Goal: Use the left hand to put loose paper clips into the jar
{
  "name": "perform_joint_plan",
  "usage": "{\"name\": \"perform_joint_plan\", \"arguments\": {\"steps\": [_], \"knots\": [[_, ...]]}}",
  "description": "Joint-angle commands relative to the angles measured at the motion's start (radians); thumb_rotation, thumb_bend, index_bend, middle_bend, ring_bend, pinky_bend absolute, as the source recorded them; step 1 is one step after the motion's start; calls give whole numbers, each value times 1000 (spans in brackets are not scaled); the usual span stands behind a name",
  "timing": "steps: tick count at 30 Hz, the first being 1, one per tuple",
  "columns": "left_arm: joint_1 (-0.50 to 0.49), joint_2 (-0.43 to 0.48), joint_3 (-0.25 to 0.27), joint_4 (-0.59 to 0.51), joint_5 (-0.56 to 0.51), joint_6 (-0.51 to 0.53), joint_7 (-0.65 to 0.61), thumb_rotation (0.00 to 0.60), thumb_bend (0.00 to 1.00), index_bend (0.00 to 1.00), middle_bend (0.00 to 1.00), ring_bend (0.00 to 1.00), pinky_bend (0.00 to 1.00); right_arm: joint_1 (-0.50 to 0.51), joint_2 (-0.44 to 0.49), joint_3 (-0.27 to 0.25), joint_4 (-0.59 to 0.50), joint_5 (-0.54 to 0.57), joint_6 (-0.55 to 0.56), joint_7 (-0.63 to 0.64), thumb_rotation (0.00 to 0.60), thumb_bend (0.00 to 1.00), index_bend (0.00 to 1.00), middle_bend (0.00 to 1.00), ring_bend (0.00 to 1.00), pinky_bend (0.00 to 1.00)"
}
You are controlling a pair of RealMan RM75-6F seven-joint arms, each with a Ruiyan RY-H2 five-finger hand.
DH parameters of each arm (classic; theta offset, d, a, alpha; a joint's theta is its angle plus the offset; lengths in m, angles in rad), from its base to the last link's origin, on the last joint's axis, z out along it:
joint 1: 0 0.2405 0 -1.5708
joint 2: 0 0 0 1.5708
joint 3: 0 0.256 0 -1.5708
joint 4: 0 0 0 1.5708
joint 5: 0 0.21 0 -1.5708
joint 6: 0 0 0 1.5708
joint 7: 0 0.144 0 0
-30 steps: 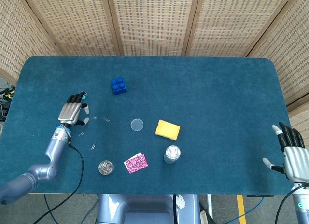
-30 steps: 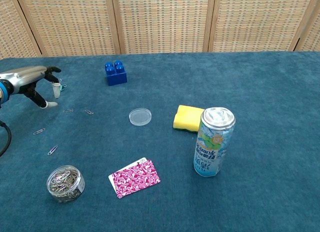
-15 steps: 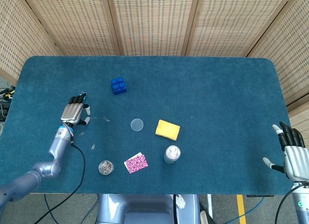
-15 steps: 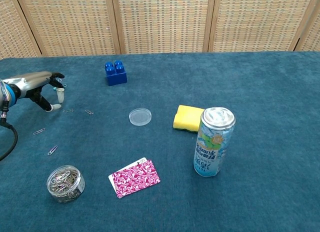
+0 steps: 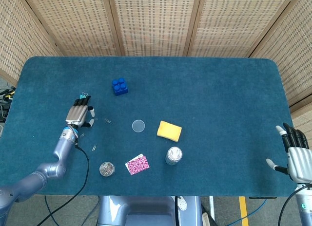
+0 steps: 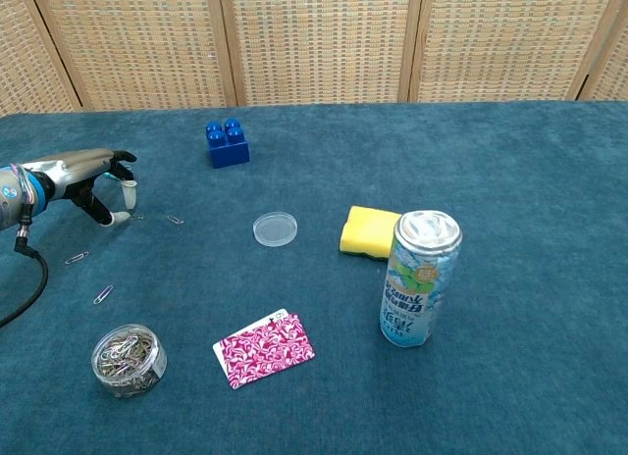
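Left hand [image 6: 93, 176] low over the table [image 5: 219, 80] near its left edge, palm down, fingers extended and apart, tips angled to the cloth; nothing visibly held, reads as open. One fingertip sits just beside a loose clip [image 6: 134, 217]; contact cannot be confirmed.

More loose paper clips on the cloth: one [image 6: 175, 220] just right of the hand, two [image 6: 77, 258] [image 6: 103, 294] nearer the front edge. Small green-and-silver item [image 5: 84, 95] just beyond the fingertips in head view; too small to identify.

Jar [image 6: 129, 359] by the front edge, left of centre, upright, uncapped, partly filled with clips. Pink patterned card [image 6: 264, 349] lies flat to its right. Blue brick [image 6: 227, 143] toward the back. Clear round lid [image 6: 275, 228] near table centre, yellow sponge [image 6: 370, 230] beside it, drink can [image 6: 419, 278] upright in front of the sponge.

Right hand [image 5: 298, 155] off the front-right corner, fingers spread, empty
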Motion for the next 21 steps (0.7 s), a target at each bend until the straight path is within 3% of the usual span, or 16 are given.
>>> {"name": "perform_joint_plan", "arguments": {"steps": [1, 21], "knots": [[-4, -5, -3, 6, -7, -9, 4, 600, 383, 505, 0, 0, 0, 0, 0, 0, 0, 0, 0, 1, 600, 0, 63, 0, 0, 0], [-10, -18, -4, 15, -34, -27, 37, 600, 383, 492, 0, 0, 0, 0, 1, 0, 1, 0, -2, 8, 600, 0, 63, 0, 0, 0]]}}
